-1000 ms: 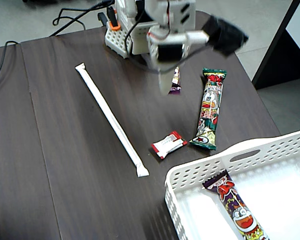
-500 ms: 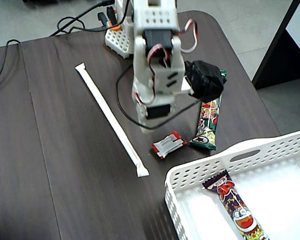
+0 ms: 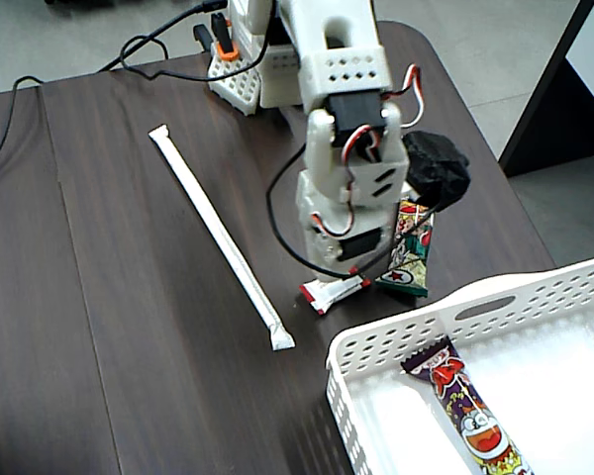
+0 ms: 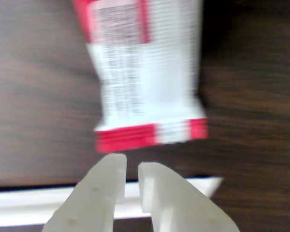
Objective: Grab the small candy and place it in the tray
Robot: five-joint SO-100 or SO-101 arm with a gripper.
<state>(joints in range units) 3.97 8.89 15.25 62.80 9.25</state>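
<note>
White perforated plastic is forming the nearest thing in the fixed view, the large rectangular tray with its rows of small holes and a slot handle, sitting at the lower right of the dark brown wooden table. A cartoon-printed snack bar with a purple end is lying inside it; its writing is too small to read.

Just beyond the tray's corner, the small flat red-and-white candy wrapper is lying on the table, partly hidden under the white end effector. In the wrist view the candy is showing a white face with red bands at its ends and a block of fine printed lines, too blurred to read. The end effector is hanging just short of the wrapper's near red edge, its two pale fingers drawn nearly together with only a thin slit between them and nothing caught in it.

A long white paper-wrapped straw is running diagonally to the left. Right of the candy, a long green-ended cartoon snack bar is lying mostly under the arm, its print unreadable. Farther back, black cables are trailing off the table.
</note>
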